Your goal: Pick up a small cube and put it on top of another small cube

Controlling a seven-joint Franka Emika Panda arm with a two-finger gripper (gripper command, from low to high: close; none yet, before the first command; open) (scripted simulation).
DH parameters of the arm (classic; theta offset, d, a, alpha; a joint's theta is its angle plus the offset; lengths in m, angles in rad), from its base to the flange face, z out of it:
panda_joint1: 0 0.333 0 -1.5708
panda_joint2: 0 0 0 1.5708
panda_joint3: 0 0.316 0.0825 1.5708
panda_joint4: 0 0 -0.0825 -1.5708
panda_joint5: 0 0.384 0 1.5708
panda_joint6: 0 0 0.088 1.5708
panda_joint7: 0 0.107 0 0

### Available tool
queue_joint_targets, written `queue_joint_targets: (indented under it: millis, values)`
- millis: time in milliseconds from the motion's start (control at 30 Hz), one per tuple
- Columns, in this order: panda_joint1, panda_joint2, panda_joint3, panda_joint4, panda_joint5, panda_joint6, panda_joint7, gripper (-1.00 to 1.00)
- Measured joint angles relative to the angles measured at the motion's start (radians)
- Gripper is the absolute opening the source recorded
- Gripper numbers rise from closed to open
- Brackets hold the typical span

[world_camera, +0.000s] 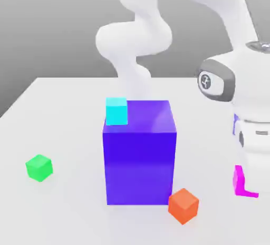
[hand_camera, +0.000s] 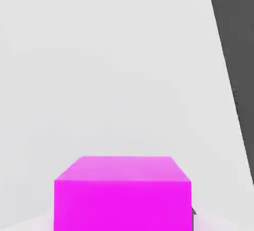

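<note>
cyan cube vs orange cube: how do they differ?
Colour: the cyan cube is light cyan, the orange cube is orange-red.
Support: the cyan cube sits on top of the big blue-violet block, at its corner on the exterior view's left; the orange cube rests on the table by the block's near corner on that view's right.
Pose: the cyan cube sits square to the block, the orange cube is turned corner-on.
Shared: both small and plain.
</note>
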Motion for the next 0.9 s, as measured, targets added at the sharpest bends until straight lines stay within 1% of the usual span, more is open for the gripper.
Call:
queue_joint_targets:
  millis: [333,533,633,800,900]
  values:
    - [-0.361,-0.131,-0.171,-0.030,0.034,-0.026,-0.500,-1.00]
    - [-0.565,-0.199,-0.294,-0.094,0.029,-0.046,-0.770,-1.00]
    - [-0.644,-0.230,-0.362,-0.129,0.024,-0.056,-0.901,-1.00]
    - [-0.753,-0.251,-0.444,-0.275,-0.054,-0.076,-0.928,-1.00]
    - [-0.757,-0.197,-0.460,-0.297,-0.017,-0.028,-0.963,-1.00]
